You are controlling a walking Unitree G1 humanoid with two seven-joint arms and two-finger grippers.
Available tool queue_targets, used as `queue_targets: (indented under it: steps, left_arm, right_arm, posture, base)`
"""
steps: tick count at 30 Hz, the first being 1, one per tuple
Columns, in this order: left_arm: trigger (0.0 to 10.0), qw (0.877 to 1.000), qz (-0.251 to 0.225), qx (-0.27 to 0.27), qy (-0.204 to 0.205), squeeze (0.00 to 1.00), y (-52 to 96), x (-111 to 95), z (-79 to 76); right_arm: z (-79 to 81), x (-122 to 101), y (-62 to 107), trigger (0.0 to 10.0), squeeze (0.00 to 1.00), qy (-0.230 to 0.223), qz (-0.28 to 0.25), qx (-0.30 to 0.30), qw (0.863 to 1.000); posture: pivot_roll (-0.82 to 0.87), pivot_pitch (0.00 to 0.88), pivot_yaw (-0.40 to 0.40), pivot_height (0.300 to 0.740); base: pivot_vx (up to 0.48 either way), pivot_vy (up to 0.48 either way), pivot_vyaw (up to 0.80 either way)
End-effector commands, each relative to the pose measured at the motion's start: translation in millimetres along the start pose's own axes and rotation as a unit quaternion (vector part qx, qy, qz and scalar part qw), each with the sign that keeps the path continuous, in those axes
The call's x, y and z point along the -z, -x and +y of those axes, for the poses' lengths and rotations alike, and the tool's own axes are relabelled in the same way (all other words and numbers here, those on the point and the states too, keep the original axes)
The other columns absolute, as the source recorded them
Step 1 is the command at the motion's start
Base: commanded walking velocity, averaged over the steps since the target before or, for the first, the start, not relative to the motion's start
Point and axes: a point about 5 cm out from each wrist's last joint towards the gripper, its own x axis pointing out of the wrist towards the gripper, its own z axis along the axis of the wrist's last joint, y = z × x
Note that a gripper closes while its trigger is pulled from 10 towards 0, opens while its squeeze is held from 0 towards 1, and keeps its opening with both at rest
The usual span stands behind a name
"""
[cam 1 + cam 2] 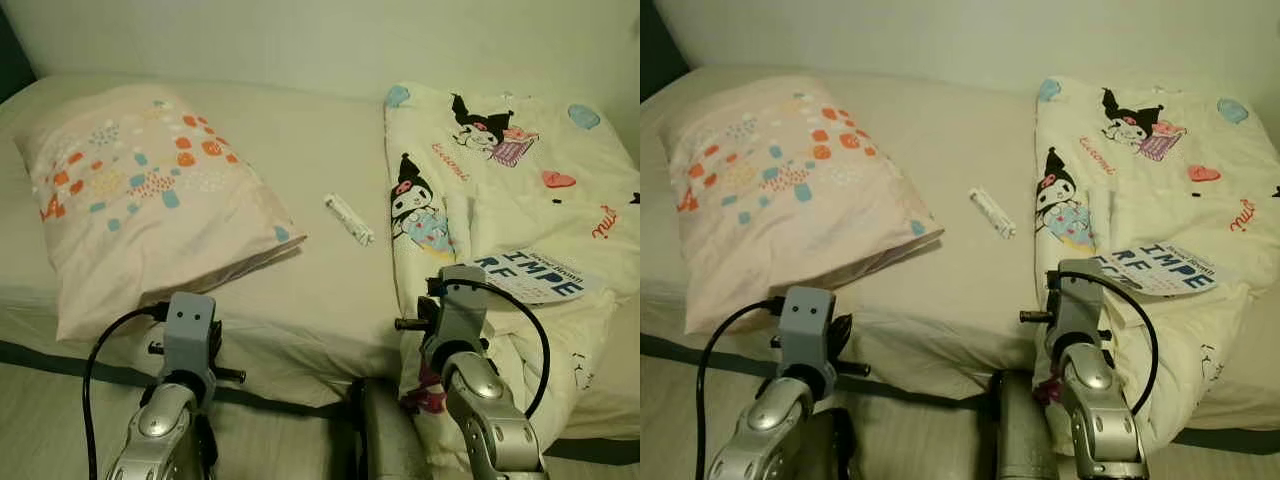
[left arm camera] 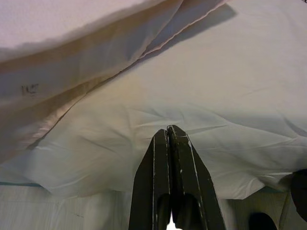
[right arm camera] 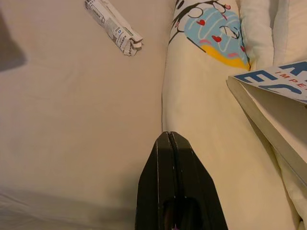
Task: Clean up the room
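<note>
A cream bed (image 1: 320, 160) spans the scene. A cartoon-print blanket (image 1: 500, 190) lies bunched on its right half, a dotted pink pillow (image 1: 140, 200) on its left. A white book (image 1: 535, 272) with blue letters rests on the blanket. A small white wrapper (image 1: 349, 218) lies between pillow and blanket, well ahead of the right gripper (image 3: 169, 139), whose fingers are pressed together at the blanket's edge. The left gripper (image 2: 168, 132), also closed, hovers near the pillow.
</note>
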Motion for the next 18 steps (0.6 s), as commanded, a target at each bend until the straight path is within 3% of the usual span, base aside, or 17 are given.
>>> queue_targets:
  steps: [1, 14, 15, 17, 18]
  left_arm:
    - [10.0, 1.000, 0.012, -0.009, 0.001, 0.00, 3.4, 8, 3.3]
    - [10.0, 1.000, 0.006, -0.017, 0.003, 0.00, 5.1, 7, 6.5]
    - [10.0, 1.000, 0.002, -0.018, 0.004, 0.00, 5.2, 5, 8.9]
    - [10.0, 1.000, 0.002, -0.018, 0.004, 0.00, 5.2, 5, 8.9]
    - [10.0, 1.000, -0.008, -0.018, 0.004, 0.00, 5.8, 0, 12.5]
  right_arm:
    - [0.2, 1, 1.4, 10.0, 0.00, 0.003, 0.005, -0.003, 1.000]
    - [-1.2, -8, -4.0, 10.0, 0.00, 0.008, -0.009, -0.006, 1.000]
    - [-5.0, -14, -11.9, 10.0, 0.00, 0.013, -0.017, -0.003, 1.000]
    - [-5.0, -14, -11.9, 10.0, 0.00, 0.013, -0.017, -0.003, 1.000]
    - [-11.7, -24, -27.0, 10.0, 0.00, 0.028, -0.024, 0.000, 0.999]
  posture:
    - [-0.12, 0.192, -0.069, 0.546]
    - [-0.12, 0.198, -0.076, 0.546]
    - [-0.11, 0.202, -0.077, 0.546]
    - [-0.11, 0.202, -0.077, 0.546]
    - [-0.09, 0.236, -0.073, 0.546]
  base:
    - [0.000, 0.000, 0.00]
    - [0.000, 0.000, 0.00]
    - [0.000, 0.000, 0.00]
    - [0.000, 0.000, 0.00]
    - [0.000, 0.000, 0.00]
